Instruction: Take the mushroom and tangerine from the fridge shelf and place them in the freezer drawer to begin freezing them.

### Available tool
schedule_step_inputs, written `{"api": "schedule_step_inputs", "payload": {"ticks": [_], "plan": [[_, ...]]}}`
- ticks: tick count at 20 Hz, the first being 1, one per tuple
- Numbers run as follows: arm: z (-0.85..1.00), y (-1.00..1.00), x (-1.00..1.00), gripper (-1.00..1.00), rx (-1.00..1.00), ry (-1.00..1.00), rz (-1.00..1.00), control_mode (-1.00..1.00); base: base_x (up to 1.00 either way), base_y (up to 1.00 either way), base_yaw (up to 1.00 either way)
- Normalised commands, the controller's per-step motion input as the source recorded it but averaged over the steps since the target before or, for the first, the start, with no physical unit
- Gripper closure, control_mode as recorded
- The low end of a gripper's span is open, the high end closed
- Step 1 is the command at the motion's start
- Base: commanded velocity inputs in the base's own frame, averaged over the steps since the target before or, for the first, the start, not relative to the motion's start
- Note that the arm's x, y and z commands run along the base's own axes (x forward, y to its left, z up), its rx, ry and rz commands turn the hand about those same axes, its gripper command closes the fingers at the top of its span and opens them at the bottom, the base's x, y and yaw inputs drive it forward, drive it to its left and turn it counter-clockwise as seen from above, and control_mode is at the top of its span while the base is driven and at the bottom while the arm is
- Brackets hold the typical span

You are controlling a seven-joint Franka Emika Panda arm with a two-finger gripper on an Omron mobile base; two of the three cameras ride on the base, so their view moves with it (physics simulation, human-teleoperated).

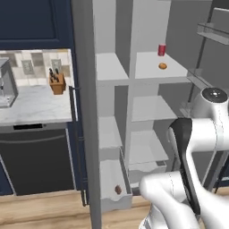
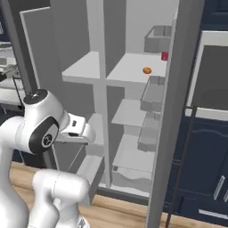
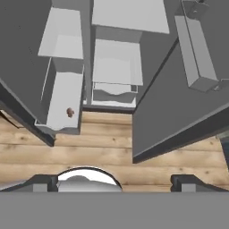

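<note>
Hand view shows jaws apart above the mushroom [image 3: 70, 112] in the freezer drawer [image 3: 63, 120]; left base view shows the tangerine [image 1: 163, 66].

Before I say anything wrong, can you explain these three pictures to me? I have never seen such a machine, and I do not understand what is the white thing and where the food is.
All three pictures are computer-rendered views of a kitchen. The white thing is a robot arm standing before an open fridge. Two cameras ride on its base: one looks from behind it on the left, the other from the right. The third camera sits on the hand and looks down past its two dark fingers, which stand wide apart and hold nothing.

A small brown mushroom already lies in the pulled-out freezer drawer at the lower left. The orange tangerine rests on the upper fridge shelf, near a red can. Left of the fridge, a knife block stands on the counter.
</note>
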Motion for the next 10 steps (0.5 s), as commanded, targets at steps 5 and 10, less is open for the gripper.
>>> {"api": "schedule_step_inputs", "payload": {"ticks": [5, 10], "plan": [[0.0, 0.0, 0.0, -1.0, 0.0, 0.0, 0.0, 1.0, 0.22, 0.0, -0.33], [0.0, 0.0, 0.0, -1.0, 0.0, 0.0, 0.0, 1.0, 0.44, -0.08, -0.17]]}}
